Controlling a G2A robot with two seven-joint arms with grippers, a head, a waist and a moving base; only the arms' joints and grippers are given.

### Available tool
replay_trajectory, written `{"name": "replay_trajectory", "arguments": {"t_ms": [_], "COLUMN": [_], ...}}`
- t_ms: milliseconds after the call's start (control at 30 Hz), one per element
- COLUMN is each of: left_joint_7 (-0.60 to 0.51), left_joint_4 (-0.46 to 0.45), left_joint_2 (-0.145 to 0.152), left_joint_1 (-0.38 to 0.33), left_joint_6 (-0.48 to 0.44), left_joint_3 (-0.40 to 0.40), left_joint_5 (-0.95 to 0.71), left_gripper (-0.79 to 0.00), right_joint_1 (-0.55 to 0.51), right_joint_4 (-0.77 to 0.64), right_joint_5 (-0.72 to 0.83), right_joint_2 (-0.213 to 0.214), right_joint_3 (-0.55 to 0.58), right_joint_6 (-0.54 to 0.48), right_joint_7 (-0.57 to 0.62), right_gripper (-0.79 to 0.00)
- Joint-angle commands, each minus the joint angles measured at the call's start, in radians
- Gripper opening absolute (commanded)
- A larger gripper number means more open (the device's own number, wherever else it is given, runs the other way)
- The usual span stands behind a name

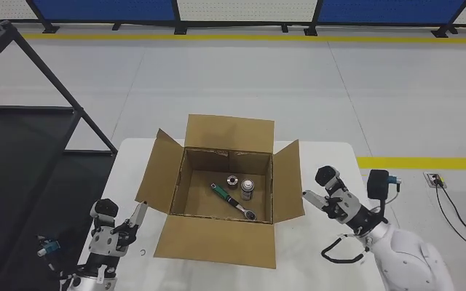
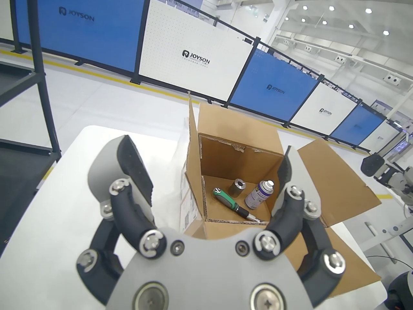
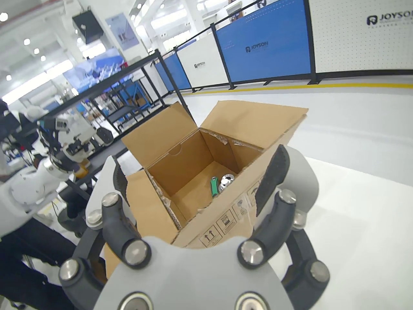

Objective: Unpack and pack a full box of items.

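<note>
Nearest the robot, the left gripper [image 2: 208,148] hangs off the near left corner of the cardboard box [image 1: 216,243]. The right gripper [image 3: 197,157] hangs off the box's right side. Both are above the white table [image 1: 324,156] on which the box stands. Each gripper has its jaws spread wide and holds nothing.

The likeliest trouble comes when an arm reaches inside. The box looks deep and light, and its side flaps [image 1: 156,171] slant up and outward. An arm coming in from beside the box could catch a flap and push or tip the whole box. Wide jaws could also snag the rim on the way down.

Three items sit close together on the box floor, so jaws closing on one could bump another. The upright can would probably fall and roll. The wrench lies flat, so fingers going low for it might scrape the cardboard or slip off its slim shaft.

Inside the box, a ratchet wrench [image 1: 231,201] with a green handle lies diagonally. Its metal head points toward the box's near wall. Beyond the head, a spray can [image 1: 247,189] stands upright toward the right wall; whether it touches the wrench cannot be told. A short metal socket [image 1: 231,181] stands just beside the can, slightly farther in. Behind them, the far flap slants up and outward.
</note>
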Motion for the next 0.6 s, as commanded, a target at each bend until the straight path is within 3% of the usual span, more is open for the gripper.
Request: {"name": "replay_trajectory", "arguments": {"t_ms": [0, 433, 567], "left_joint_7": [-0.019, -0.046, -0.059], "left_joint_4": [0.002, 0.003, 0.006], "left_joint_2": [-0.001, 0.000, -0.002], "left_joint_1": [0.002, 0.002, -0.013], "left_joint_6": [0.004, 0.010, 0.047], "left_joint_3": [-0.002, -0.011, -0.010], "left_joint_5": [-0.029, -0.045, -0.072], "left_gripper": [0.000, 0.000, 0.000], "right_joint_1": [0.023, 0.027, 0.102], "right_joint_4": [0.021, 0.025, 0.095], "right_joint_5": [0.076, 0.103, 0.265], "right_joint_2": [0.003, 0.003, 0.003], "right_joint_3": [-0.007, -0.026, -0.058], "right_joint_6": [0.039, 0.025, 0.133], "right_joint_7": [0.088, 0.098, 0.219], "right_gripper": [0.000, 0.000, 0.000]}}
